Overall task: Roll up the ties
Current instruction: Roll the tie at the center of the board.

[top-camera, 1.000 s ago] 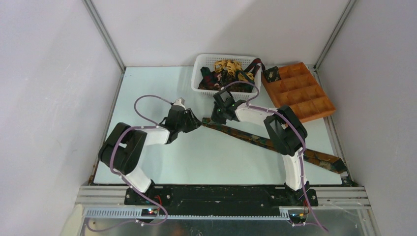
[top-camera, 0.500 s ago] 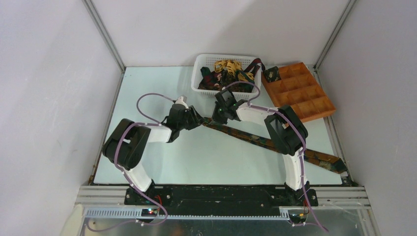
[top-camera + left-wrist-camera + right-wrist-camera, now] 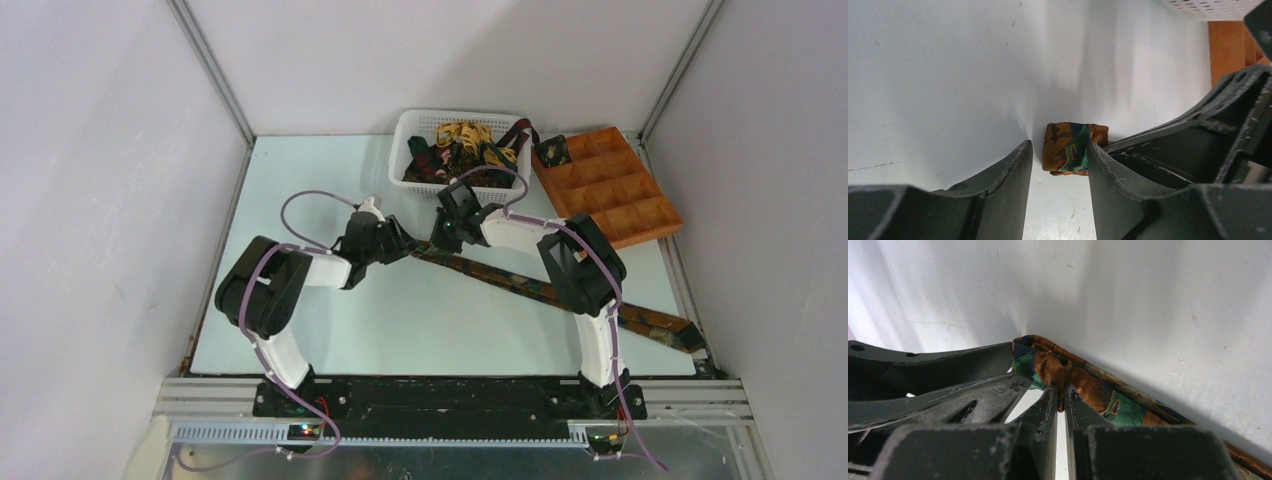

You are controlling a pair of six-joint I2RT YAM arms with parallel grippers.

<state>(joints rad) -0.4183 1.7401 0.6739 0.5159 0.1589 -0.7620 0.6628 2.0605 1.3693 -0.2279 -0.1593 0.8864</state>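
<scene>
1. A long patterned tie [image 3: 520, 285], in orange-brown, green and dark blue, lies flat on the pale bench [image 3: 320, 190]. It runs slantwise from the bench's middle to its near right corner.
2. The tie's far end, at the middle of the bench, is folded over into a small bundle, and both arms meet there.
3. The right pincer [image 3: 1061, 390] is closed almost fully on a ridge of cloth at that folded end, and the fabric bunches up between its two fingertips.
4. The left pincer [image 3: 1060, 150] stands about half open, low over the bench, facing the bundle from the left.
5. The bundle sits at the mouth of the left pincer's gap. One finger overlaps the bundle's edge, while a sliver of bench shows between the other finger and the cloth, so this pincer grips nothing.
6. A white basket [image 3: 398, 150] at the far edge of the bench holds a heap of ties [image 3: 462, 145], yellow-gold and dark ones tangled together.
7. Just right of the basket lies an orange-brown tray [image 3: 640, 212]. A small dark rolled tie [image 3: 552, 152] sits in the corner compartment nearest the basket.
</scene>
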